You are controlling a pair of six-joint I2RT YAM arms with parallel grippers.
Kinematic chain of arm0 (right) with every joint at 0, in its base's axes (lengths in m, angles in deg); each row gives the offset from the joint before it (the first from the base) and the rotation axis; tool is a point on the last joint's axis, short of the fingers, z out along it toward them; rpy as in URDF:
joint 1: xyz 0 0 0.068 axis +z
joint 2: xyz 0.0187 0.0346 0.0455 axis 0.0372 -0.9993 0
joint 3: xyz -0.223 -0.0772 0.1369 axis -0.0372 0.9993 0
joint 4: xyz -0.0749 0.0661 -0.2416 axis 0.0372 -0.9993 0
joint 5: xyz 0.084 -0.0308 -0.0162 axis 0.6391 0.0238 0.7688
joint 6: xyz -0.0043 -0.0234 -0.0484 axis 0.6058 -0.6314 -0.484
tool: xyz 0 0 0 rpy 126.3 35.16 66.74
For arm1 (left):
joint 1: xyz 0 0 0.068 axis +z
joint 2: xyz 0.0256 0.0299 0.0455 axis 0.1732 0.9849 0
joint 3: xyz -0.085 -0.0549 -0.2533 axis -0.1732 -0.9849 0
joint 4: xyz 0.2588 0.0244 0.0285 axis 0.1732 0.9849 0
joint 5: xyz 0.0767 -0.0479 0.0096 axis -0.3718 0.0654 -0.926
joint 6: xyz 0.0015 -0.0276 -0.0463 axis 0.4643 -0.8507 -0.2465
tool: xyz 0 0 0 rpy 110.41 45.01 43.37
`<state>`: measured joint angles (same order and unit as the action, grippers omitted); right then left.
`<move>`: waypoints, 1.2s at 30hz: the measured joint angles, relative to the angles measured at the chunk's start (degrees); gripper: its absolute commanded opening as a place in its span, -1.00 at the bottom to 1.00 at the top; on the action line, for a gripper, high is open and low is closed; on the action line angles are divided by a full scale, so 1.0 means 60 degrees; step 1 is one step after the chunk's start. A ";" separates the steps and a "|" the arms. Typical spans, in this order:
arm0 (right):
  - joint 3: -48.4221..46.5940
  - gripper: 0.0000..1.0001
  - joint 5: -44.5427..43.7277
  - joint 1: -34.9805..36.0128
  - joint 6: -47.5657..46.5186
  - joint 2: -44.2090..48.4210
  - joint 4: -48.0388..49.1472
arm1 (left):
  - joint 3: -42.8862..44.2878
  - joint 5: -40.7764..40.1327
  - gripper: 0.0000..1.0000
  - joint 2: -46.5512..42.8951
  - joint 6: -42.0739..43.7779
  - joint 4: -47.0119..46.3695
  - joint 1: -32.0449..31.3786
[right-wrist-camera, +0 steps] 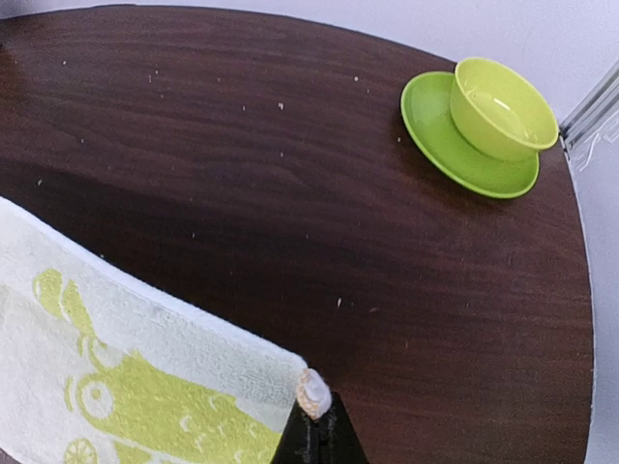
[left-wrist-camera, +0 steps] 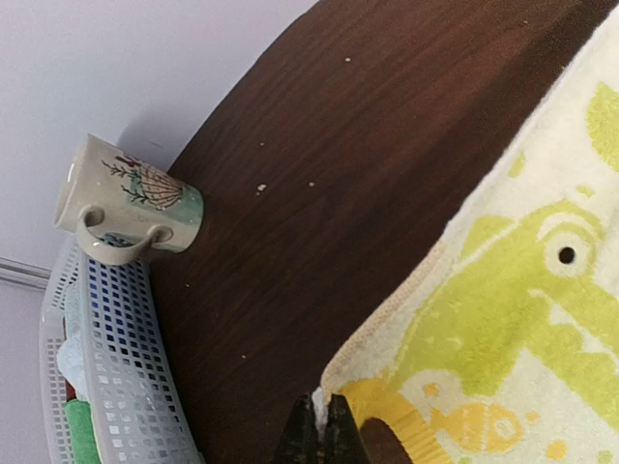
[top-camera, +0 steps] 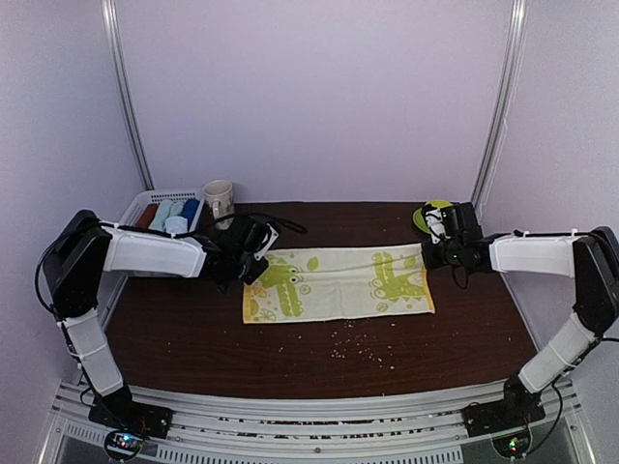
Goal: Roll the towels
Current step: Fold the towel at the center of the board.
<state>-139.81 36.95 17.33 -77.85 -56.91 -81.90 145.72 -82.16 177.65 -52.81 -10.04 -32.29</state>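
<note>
**Towel pinched at both far corners**

The yellow-green towel [top-camera: 337, 282] lies spread across the counter [top-camera: 184, 333] with its far edge lifted. The left fingers [left-wrist-camera: 302, 443] and right fingers [right-wrist-camera: 300, 443] are each closed tight on a far corner (one apiece), probably to stretch it square for rolling.
</note>
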 measured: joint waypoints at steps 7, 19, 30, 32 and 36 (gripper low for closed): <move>0.1009 -1.00 0.0106 0.0018 0.0342 0.0623 -0.0488 | -0.0776 0.0029 -1.00 -0.0645 -0.0368 0.0313 -0.0390; 0.1596 -1.00 -0.0120 0.0270 0.0645 0.1053 -0.0787 | -0.1249 0.0026 -1.00 -0.1169 -0.1158 0.0769 -0.0816; 0.1934 -1.00 -0.0692 0.0623 0.0831 0.1388 -0.1064 | -0.1370 0.0022 -1.00 -0.1166 -0.1865 0.1395 -0.1308; 0.1934 -1.00 -0.0809 0.0688 0.0838 0.1388 -0.1118 | -0.1413 0.0022 -1.00 -0.1166 -0.1971 0.1468 -0.1330; 0.1934 -1.00 -0.1067 0.0874 0.0874 0.1388 -0.1213 | -0.1643 0.0022 -1.00 -0.1169 -0.2138 0.1530 -0.1388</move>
<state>-128.20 30.55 22.58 -72.60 -48.58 -89.18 135.86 -82.03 170.64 -65.64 -0.86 -40.61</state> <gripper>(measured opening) 0.010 0.012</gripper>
